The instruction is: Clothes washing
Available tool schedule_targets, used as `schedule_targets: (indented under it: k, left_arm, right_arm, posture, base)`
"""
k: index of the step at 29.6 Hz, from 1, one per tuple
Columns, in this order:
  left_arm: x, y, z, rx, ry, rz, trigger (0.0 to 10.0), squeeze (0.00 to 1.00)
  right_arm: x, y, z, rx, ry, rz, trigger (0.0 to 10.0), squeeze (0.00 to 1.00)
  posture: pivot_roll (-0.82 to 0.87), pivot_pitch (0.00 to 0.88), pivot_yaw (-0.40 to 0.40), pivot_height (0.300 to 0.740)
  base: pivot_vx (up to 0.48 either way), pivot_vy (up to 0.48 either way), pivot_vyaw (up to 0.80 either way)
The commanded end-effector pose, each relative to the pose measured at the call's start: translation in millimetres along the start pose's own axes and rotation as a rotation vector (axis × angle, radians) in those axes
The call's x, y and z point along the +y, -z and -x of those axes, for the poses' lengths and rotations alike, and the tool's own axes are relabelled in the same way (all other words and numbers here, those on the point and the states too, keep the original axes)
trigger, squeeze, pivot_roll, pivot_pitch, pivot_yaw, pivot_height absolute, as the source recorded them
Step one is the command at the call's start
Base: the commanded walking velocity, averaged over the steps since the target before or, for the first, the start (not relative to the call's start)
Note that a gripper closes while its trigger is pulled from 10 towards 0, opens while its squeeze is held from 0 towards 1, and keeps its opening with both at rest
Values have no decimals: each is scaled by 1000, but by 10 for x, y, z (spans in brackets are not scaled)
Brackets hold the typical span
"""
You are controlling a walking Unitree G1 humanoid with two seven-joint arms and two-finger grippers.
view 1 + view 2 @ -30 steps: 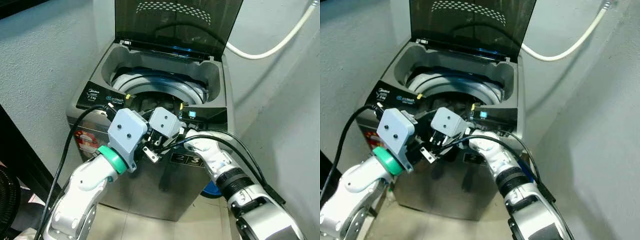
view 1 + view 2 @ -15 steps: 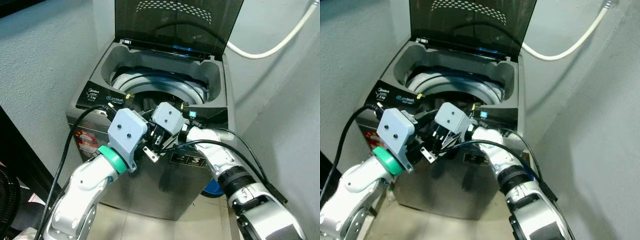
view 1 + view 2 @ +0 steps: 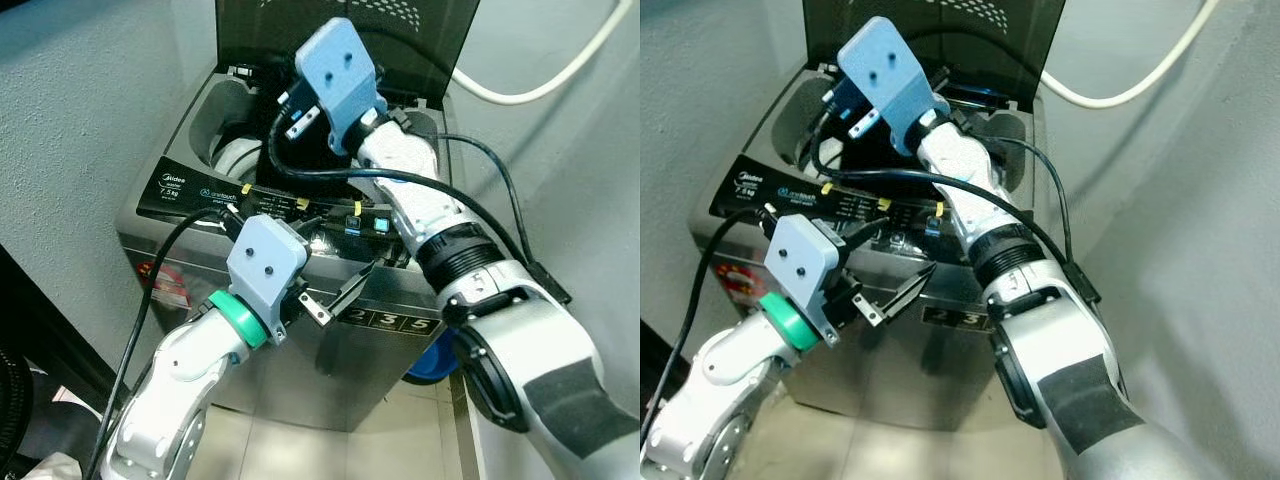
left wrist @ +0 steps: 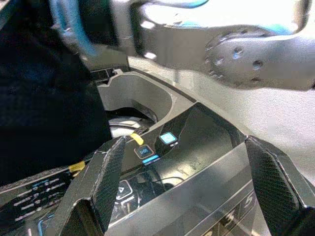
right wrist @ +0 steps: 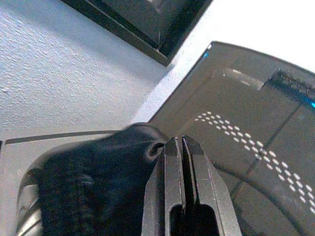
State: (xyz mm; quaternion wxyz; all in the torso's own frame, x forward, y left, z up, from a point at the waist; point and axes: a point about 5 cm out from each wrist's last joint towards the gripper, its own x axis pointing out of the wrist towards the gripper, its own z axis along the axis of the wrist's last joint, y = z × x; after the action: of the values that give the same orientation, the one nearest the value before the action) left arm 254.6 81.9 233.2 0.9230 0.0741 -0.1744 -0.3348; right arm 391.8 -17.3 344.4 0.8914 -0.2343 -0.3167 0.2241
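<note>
- Standing before the robot was a grey top-loading washing machine (image 3: 330,370), its dark tinted lid (image 3: 420,35) raised upright against the wall.
- The right gripper (image 5: 182,147) was lifted high above the drum opening, its two black fingers pressed together on a piece of black clothing (image 5: 93,182).
- In the right wrist view the dark fabric bunched just beside the closed fingers, with the dotted pattern of the lid behind it.
- In the left wrist view the same black cloth hung as a broad dark mass over the machine's opening, with the silver right arm (image 4: 236,59) above it.
- The left gripper (image 3: 345,290) hovered low in front of the machine's front edge, near the control panel (image 3: 290,205), with its fingers spread wide apart and nothing between them.
- The left wrist view showed those two black fingers (image 4: 106,182) framing the panel's lit blue buttons (image 4: 167,138) and the rim of the tub (image 4: 142,93).
- A black cable (image 3: 140,300) ran along the left arm, and another looped from the right wrist across the panel.
- A white hose (image 3: 545,85) curved along the grey wall behind the machine.
- A blue object (image 3: 430,365) sat on the floor at the machine's right, partly hidden by the right arm.
</note>
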Motion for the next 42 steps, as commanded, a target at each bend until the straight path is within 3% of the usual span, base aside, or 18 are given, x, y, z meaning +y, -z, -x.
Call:
schedule_targets:
  k: [1, 2, 5, 9, 10, 13, 18, 22, 27, 28, 29, 32, 35, 37, 38, 41, 42]
  left_arm:
    - [-47, 21, -12, 0, 13, 16, 10000, 0]
    - [-47, 21, -12, 0, 13, 16, 10000, 0]
    - [-38, 16, 0, 0, -2, 12, 10000, 0]
    - [-21, 16, 19, 3, -12, 8, 10000, 0]
    - [-17, 19, 29, 6, -13, 7, 10000, 0]
    - [-10, 20, 25, 10, -5, 5, 10000, 0]
    - [-8, 19, 14, 9, -1, 3, 10000, 0]
    - [-7, 18, -10, 6, 19, 3, 10000, 0]
    - [-8, 15, -9, 6, 24, 0, 10000, 0]
    - [17, 10, 4, 8, 17, -8, 10000, 0]
    - [17, 10, 4, 8, 17, -8, 10000, 0]
    - [92, 51, 45, 35, -29, -16, 10000, 0]
    - [125, 65, 52, 42, -54, -9, 10000, 0]
    - [235, 67, 41, 39, -132, 7, 10000, 0]
    - [235, 67, 41, 39, -132, 7, 10000, 0]
    - [402, 62, 16, 44, -227, -16, 10000, 0]
    - [402, 62, 16, 44, -227, -16, 10000, 0]
  right_arm:
    - [35, -169, -115, -25, 38, 36, 10000, 0]
    - [35, -169, -115, -25, 38, 36, 10000, 0]
    - [239, -130, -141, 27, -32, 82, 10000, 0]
    - [340, -33, -105, 67, -78, 75, 10000, 0]
    - [361, 33, -78, 94, -85, 67, 10000, 1000]
    - [293, 157, -32, 154, -24, 99, 10000, 1000]
    - [247, 181, -25, 168, 8, 117, 10000, 1000]
    - [65, 303, 23, 261, 119, 91, 10000, 1000]
    - [-34, 346, 60, 270, 150, 61, 10000, 1000]
    - [-139, 402, 123, 260, 178, 17, 10000, 0]
    - [-139, 402, 123, 260, 178, 17, 10000, 0]
    - [-382, 554, 325, 236, 284, -89, 10000, 0]
    - [-452, 629, 416, 242, 319, -120, 10000, 0]
    - [-549, 847, 694, 269, 387, -181, 10000, 0]
    - [-549, 847, 694, 269, 387, -181, 10000, 0]
    - [-597, 1031, 1126, 274, 496, -216, 10000, 0]
    - [-597, 1031, 1126, 274, 496, -216, 10000, 0]
  posture:
    - [72, 57, -78, 740]
    - [72, 57, -78, 740]
    - [89, 55, -89, 740]
    - [96, 56, -89, 740]
    - [98, 54, -81, 740]
    - [92, 52, -69, 740]
    - [92, 52, -69, 740]
    - [81, 43, -47, 740]
    - [92, 37, -45, 740]
    - [98, 36, -46, 740]
    - [98, 36, -46, 740]
    - [110, 30, -44, 740]
    - [110, 29, -44, 740]
    - [110, 24, -35, 740]
    - [110, 24, -35, 740]
    - [109, 15, -15, 740]
    - [109, 15, -15, 740]
  base:
    - [0, 0, 0]
    - [0, 0, 0]
    - [0, 0, 0]
    - [0, 0, 0]
    - [0, 0, 0]
    - [0, 0, 0]
    - [0, 0, 0]
    - [0, 0, 0]
    - [0, 0, 0]
    - [0, 0, 0]
    - [0, 0, 0]
    - [0, 0, 0]
    - [0, 0, 0]
    - [0, 0, 0]
    - [0, 0, 0]
    - [0, 0, 0]
    - [0, 0, 0]
